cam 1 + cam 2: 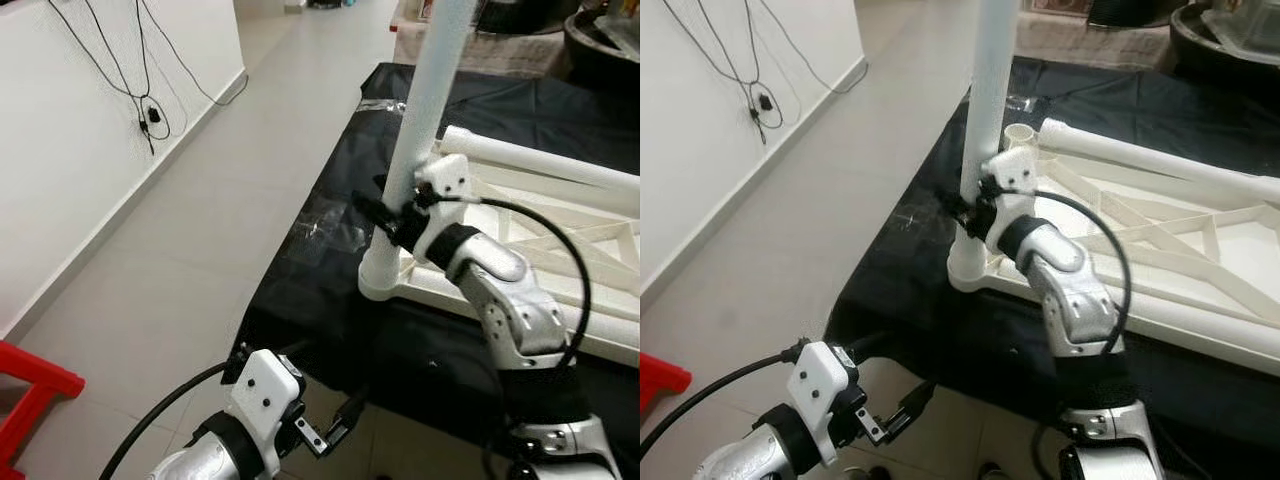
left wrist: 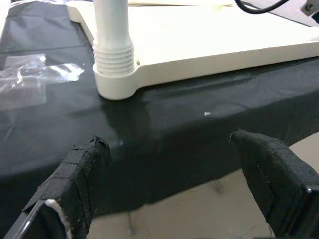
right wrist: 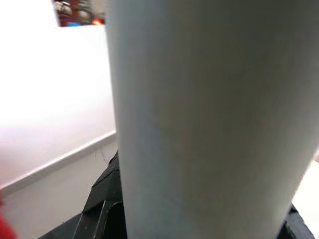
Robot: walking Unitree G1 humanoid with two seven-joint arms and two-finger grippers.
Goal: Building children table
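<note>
The table top (image 1: 560,270) lies upside down on a surface under a black cloth (image 1: 320,280), its ribbed underside up. At the near corner a white leg (image 1: 425,110) stands upright in its round socket (image 1: 385,280). A second leg (image 1: 1160,160) lies flat along the far side of the top.

The right end effector (image 1: 392,215) is closed around the upright leg, a little above the socket. In the right wrist view the leg is very close to the camera and the black fingers (image 3: 102,209) show beside it. The left end effector (image 2: 174,164) is wide open and holds nothing. It hangs low, in front of the cloth edge, and points toward the socket.

The left wrist view shows screw threads (image 2: 113,52) on the leg just above the socket, so I judge that the leg is not fully screwed in. To do this step well, the right end effector should keep the leg straight up and turn it around its own axis without side push, so the threads do not cross. The top may slide on the cloth, so the left end effector could press on the top near the corner.

I can read no brand, label or writing.
</note>
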